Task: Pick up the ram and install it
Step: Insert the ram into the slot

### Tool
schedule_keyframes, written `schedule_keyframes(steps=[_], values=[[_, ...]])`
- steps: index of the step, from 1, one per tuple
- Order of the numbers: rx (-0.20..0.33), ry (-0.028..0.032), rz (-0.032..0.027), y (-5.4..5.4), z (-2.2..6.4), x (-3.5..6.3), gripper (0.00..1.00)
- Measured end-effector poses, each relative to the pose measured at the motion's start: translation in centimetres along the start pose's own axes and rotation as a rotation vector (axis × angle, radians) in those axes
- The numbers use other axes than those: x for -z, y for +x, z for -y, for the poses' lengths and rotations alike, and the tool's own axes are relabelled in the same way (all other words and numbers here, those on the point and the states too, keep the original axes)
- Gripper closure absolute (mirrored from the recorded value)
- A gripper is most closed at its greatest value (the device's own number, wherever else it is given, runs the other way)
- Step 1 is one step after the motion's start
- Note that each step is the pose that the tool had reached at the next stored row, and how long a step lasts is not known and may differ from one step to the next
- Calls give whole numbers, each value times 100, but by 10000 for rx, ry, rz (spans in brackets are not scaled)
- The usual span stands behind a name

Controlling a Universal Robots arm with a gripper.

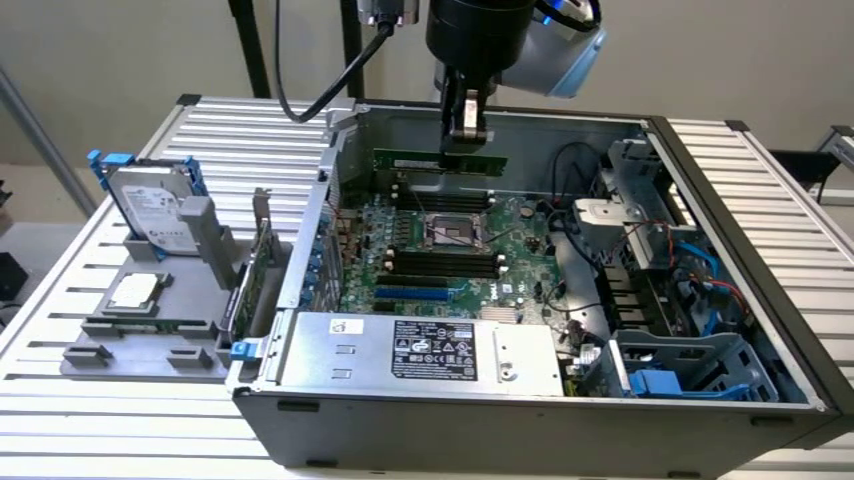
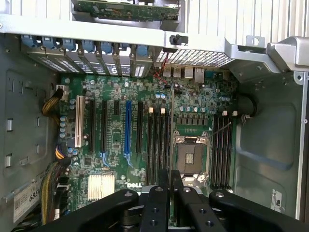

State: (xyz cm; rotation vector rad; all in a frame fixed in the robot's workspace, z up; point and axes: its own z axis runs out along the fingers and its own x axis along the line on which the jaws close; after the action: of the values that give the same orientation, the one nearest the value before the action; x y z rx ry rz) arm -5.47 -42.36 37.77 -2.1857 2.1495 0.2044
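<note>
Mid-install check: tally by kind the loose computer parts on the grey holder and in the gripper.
Silver hard drive in blue caddy: 1
Square silver processor chip: 1
Upright green expansion card with metal bracket: 1
Long thin green ram stick, in the black gripper: 1
Total: 4
Not counted: dark strip at the grey holder's front edge, unclear.

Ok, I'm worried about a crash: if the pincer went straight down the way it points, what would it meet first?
Probably the black memory slots beside the CPU socket; the ram held in the pincer would touch them first. Depth is unclear.
</note>
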Motion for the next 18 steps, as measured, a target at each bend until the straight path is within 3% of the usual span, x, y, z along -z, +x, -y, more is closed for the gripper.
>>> schedule_keyframes(steps=[5, 12, 18], values=[[3, 15, -2, 3, 2, -24, 86], [-2, 14, -106, 21, 7, -150, 86], [-3, 14, -142, 35, 12, -258, 86]])
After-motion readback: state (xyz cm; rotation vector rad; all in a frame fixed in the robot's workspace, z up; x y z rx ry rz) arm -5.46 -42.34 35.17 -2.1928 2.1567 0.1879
